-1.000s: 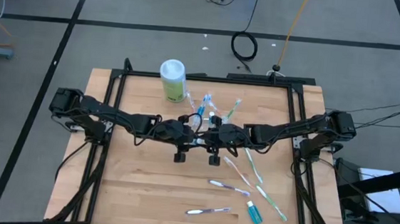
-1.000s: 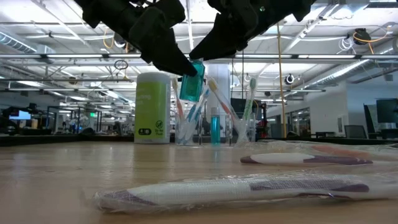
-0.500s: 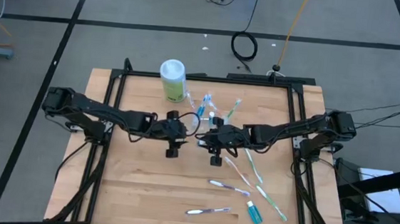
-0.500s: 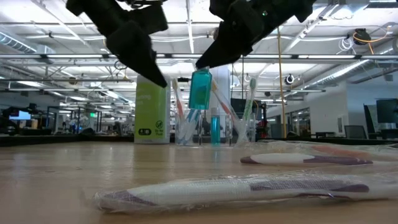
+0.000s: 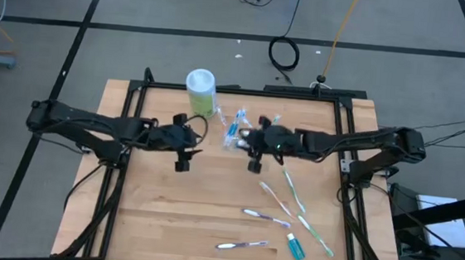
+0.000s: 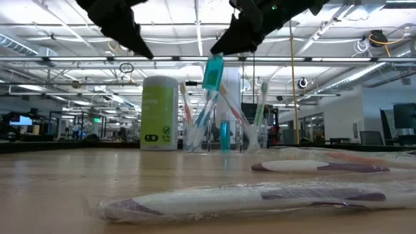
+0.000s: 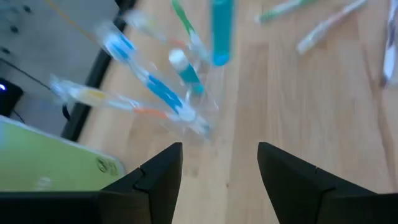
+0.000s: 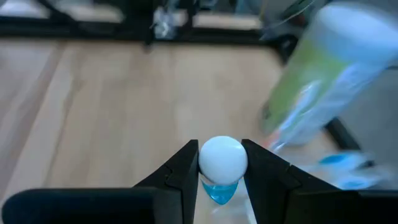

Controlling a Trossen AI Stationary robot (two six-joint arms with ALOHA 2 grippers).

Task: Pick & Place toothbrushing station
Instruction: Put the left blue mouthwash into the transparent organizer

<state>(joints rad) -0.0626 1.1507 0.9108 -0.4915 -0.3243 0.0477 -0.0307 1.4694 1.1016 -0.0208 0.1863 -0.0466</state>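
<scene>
- Several brushes [image 6: 203,112] and one tube [image 6: 225,135] stand in the cup [image 6: 218,133].
- Right fingers [image 8: 221,163] pinch another tube [image 6: 212,71] above the cup.
- Left fingers [image 7: 217,168] gape wide, empty.

Two dark, jointed robot arms with black cables end in matte black two-finger grippers, left gripper [image 5: 183,148] and right gripper [image 5: 252,148].

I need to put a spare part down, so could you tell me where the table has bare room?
The table's left half is bare, below the left gripper. Crowded: the cup by the green canister, and the toothbrushes at lower right.
</scene>
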